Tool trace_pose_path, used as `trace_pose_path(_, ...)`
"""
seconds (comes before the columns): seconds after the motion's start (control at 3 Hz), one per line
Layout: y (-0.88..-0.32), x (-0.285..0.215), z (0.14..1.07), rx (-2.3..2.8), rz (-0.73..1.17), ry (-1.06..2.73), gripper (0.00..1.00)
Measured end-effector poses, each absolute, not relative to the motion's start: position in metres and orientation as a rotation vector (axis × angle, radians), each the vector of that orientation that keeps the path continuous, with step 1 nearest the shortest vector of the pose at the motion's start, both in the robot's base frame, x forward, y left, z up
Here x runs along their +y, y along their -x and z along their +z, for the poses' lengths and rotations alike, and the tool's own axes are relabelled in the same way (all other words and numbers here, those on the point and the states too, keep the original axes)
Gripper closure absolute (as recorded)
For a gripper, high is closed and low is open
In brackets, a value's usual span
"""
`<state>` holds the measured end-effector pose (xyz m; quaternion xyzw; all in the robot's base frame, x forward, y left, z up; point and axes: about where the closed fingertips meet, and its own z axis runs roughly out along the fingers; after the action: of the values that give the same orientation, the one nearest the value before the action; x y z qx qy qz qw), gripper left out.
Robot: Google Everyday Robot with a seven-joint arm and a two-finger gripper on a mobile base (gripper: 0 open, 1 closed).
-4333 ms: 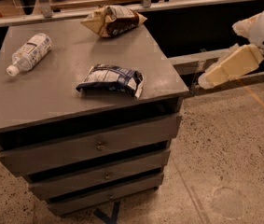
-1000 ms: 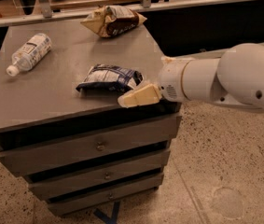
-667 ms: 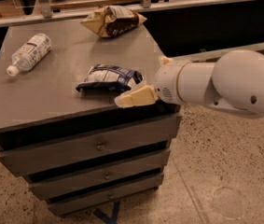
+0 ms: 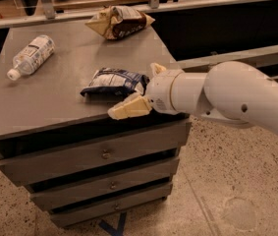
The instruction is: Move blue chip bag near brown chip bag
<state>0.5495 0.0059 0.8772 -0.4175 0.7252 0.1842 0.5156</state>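
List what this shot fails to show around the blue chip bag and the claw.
- Camera view: the right end of the blue chip bag, covered by the claw at the cabinet's front right.
- Camera view: whether the claw touches the bag; the wrist blocks that spot.
- Camera view: the label text on the bottle, too small to read.
- Camera view: the rest of the arm, cut off by the right edge.

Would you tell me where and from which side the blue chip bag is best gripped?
Probably grip the blue chip bag at its right end, across its narrow width, coming from the right: it lies flat with its length running left-right, and the open end effector sits at that end.
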Motion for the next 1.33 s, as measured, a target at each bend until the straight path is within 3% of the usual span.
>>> trace_pose_path(1.0, -0.56, 0.027, 0.856, 1.71, 0.39, 1.05, 0.0)
trace_pose_path(1.33, -0.567, 0.03, 0.852, 1.708, 0.377, 1.039, 0.18)
